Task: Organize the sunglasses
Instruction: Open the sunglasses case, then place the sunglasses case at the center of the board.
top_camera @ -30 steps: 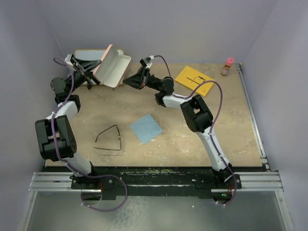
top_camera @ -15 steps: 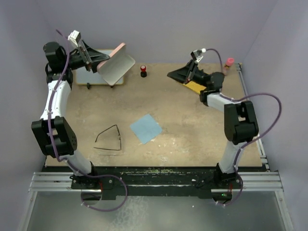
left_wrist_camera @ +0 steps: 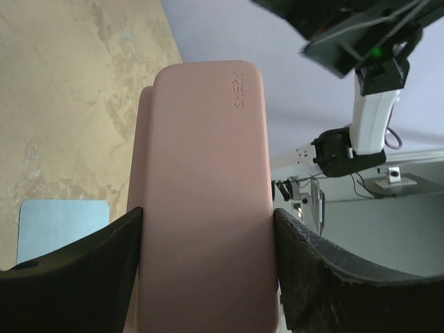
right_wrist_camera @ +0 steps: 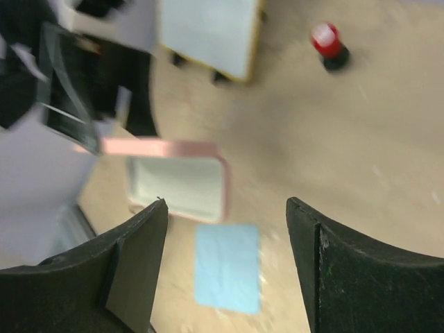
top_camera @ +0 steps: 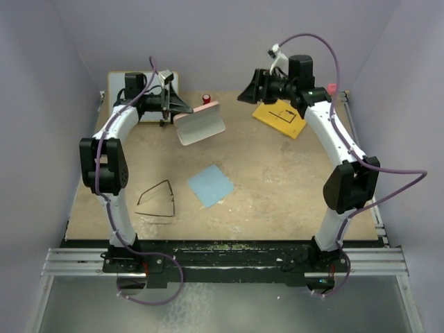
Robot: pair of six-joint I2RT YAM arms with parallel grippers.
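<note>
The tan, mottled counter [top_camera: 277, 187] fills the floor of a pale-walled booth. Both arms reach to its far side. The left arm bends across the far-left corner and the right arm arches high over the far right.

At the far left a pale board with a yellowish rim [top_camera: 116, 79] stands on small dark feet, partly hidden by the left arm. A yellow sheet [top_camera: 281, 116] lies flat at the far right, just under the right arm.

The left hand [top_camera: 182, 111] is clamped on the pinkish-brown case [top_camera: 200, 125]. From its wrist camera a dark finger [left_wrist_camera: 76, 270] presses on each long side of the case's shell, which bears embossed lettering. The case hangs open and tilted, off the counter, with its pale lining turned towards the right arm's camera.

The right hand [top_camera: 250, 89] is up near the back wall, pointing left towards the case. Its fingers [right_wrist_camera: 132, 270] stand well apart with nothing between them.

A light blue square cloth [top_camera: 210, 184] lies flat near the middle of the counter.

The sunglasses [top_camera: 153, 192] lie on the counter at the near left. They are just left of the cloth and apart from it, with the thin temple arms unfolded, and far from both hands.

A small red-topped thing on a dark base [top_camera: 207, 99] stands at the back, beside the held case.
</note>
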